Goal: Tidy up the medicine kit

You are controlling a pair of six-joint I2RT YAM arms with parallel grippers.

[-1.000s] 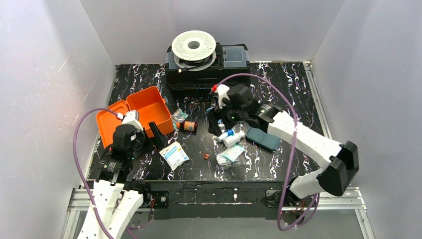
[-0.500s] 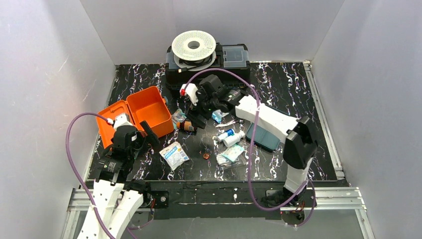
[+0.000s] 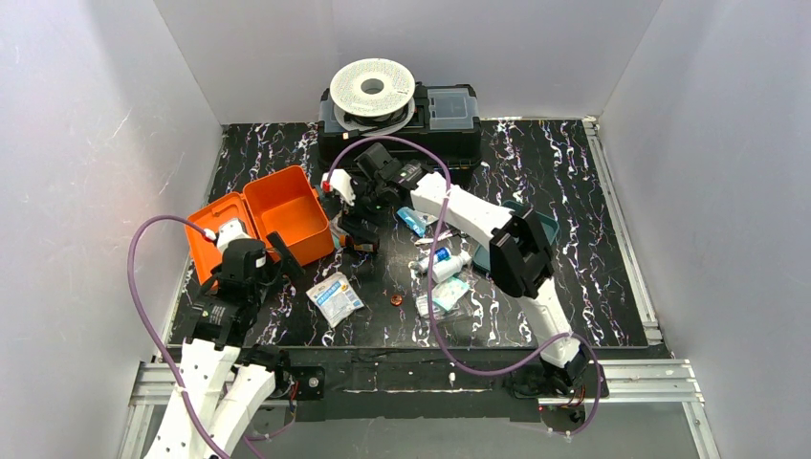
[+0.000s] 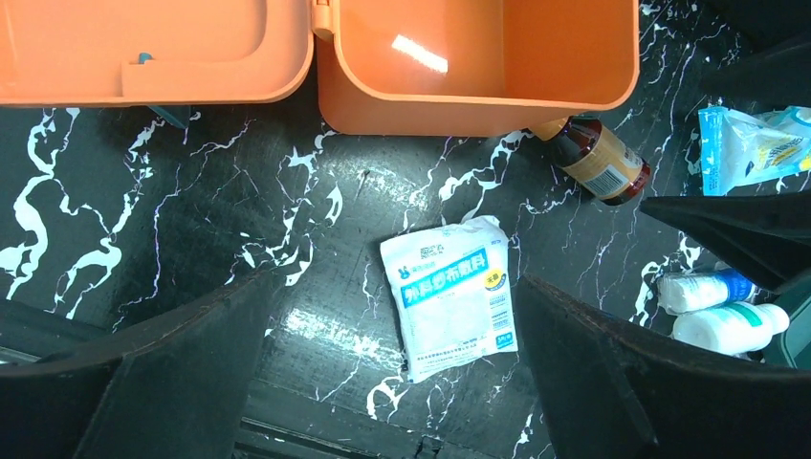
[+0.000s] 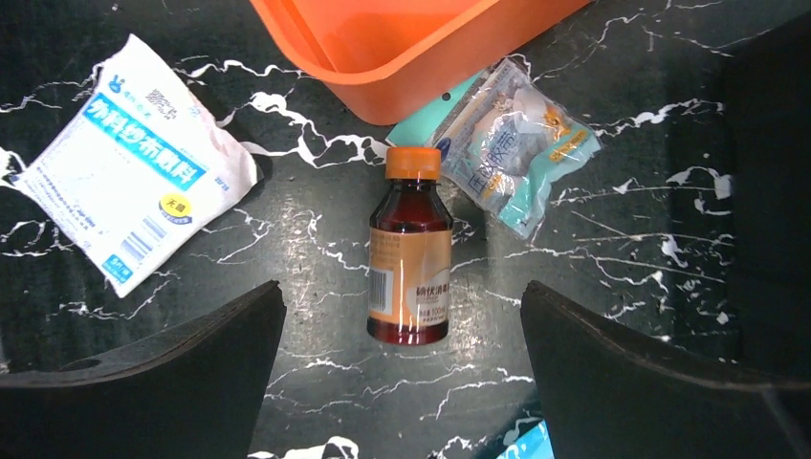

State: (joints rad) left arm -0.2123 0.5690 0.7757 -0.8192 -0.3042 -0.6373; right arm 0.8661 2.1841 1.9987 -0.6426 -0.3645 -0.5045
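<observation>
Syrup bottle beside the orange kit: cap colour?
Orange cap on the amber bottle; shows best in the right wrist view.

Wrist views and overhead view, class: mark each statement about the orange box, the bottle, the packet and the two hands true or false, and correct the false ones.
1. The orange box stands open. True.
2. The brown bottle lies inside the box. False: it lies on the table, just outside the box.
3. The right hand is shut on the bottle. False: it is open, a finger on each side, clear of the bottle.
4. A white packet lies flat on the table. True.
5. The left hand holds the packet. False: it is open and empty, with the packet below it.
</observation>
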